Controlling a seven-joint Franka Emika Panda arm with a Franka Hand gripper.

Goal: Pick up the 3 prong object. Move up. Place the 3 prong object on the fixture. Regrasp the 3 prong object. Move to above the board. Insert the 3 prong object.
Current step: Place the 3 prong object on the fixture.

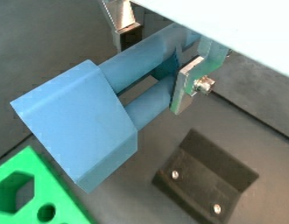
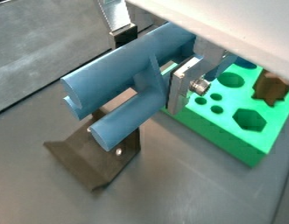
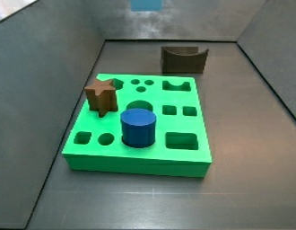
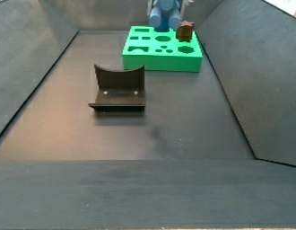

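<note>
— Gripper point(image 1: 171, 63) status?
— Its silver fingers point(image 1: 189, 83) are pinched on the 3 prong object point(image 1: 95, 114), one plate flat against the prongs, the block body sticking out past the fingertips. Both wrist views show that hold.
— And where is it in the cell?
— High up; a side view catches only a light blue piece point(image 3: 147, 4) at the upper edge of the picture, so the arm itself is out of view there.
— What lies under it?
— The fixture point(image 2: 95, 156) sits on the dark floor beneath the held piece, apart from it. The board point(image 2: 235, 114) lies off to one side of the gripper, lower down.
— Anything on the board?
— A dark blue cylinder point(image 3: 138, 127) and a brown star-shaped peg point(image 3: 101, 96) stand in its holes; the fixture point(image 3: 184, 59) stands beyond it.
</note>
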